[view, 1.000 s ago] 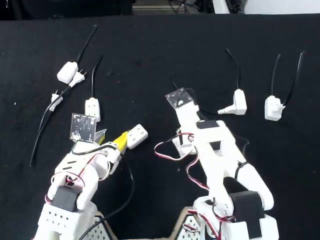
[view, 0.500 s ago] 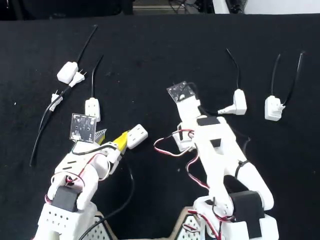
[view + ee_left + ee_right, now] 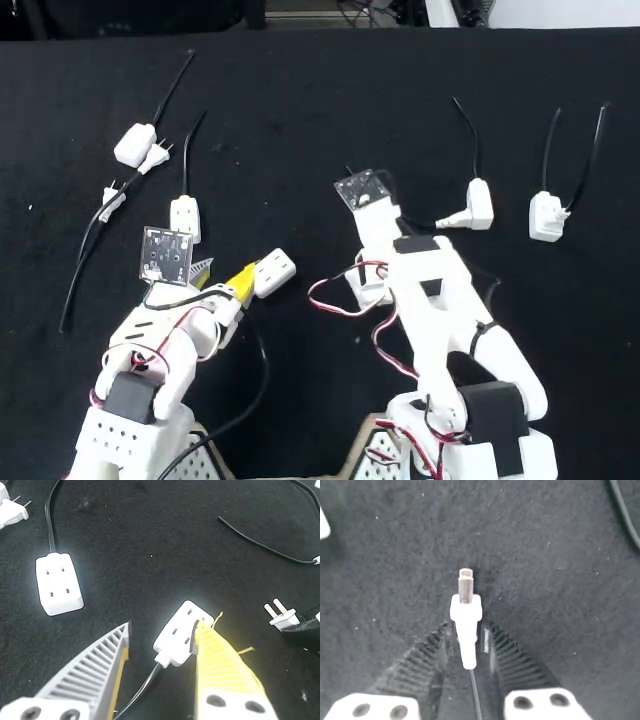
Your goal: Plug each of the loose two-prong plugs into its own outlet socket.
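A white two-prong plug [image 3: 465,625] stands prongs outward between the dark fingers of my right gripper [image 3: 467,626], which is shut on it just above the black cloth. That plug [image 3: 279,616] also appears past my left gripper. My left gripper [image 3: 160,626] is open. Its yellow finger [image 3: 220,665] touches a small white outlet socket [image 3: 177,635] [image 3: 275,270] lying on the cloth, and the grey finger [image 3: 100,665] stands well apart from it. A second outlet socket [image 3: 57,582] [image 3: 185,215] lies farther off.
Black cloth covers the table [image 3: 300,110]. Loose white plugs and cords lie at the far left [image 3: 135,145] [image 3: 110,203]. Two more white pieces with black cords lie to the right [image 3: 478,205] [image 3: 546,217]. Red and white wires loop beside the right arm [image 3: 420,290].
The right arm's wrist has shifted slightly away from its base with the plug held. The left arm and the outlet by it have not moved.
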You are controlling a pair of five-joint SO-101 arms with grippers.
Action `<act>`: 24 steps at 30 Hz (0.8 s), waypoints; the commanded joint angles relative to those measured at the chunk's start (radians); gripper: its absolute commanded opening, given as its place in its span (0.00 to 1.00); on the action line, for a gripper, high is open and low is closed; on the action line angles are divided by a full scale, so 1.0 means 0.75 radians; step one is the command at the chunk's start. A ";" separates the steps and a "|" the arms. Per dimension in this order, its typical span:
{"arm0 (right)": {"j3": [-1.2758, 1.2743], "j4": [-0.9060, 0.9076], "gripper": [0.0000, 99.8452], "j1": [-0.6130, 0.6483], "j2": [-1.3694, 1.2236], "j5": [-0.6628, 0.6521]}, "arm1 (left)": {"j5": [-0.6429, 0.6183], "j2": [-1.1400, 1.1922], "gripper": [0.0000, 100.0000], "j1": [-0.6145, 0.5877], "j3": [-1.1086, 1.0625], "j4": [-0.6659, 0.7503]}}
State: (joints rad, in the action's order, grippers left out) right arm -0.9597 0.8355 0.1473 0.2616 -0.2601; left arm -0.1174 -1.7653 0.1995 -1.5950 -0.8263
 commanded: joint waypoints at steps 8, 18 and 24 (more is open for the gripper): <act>0.013 0.004 0.11 0.002 -0.009 -0.035 | 0.004 -0.008 0.21 0.001 0.030 -0.006; 0.165 0.088 0.11 0.004 -0.218 -0.027 | 0.004 -0.008 0.21 0.001 0.030 -0.006; 0.214 0.117 0.02 0.000 -0.281 -0.035 | 0.004 -0.008 0.21 0.001 0.030 -0.006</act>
State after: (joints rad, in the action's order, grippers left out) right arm -0.8278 0.9137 0.1458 0.0760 -0.2754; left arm -0.1174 -1.7653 0.1995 -1.5950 -0.8263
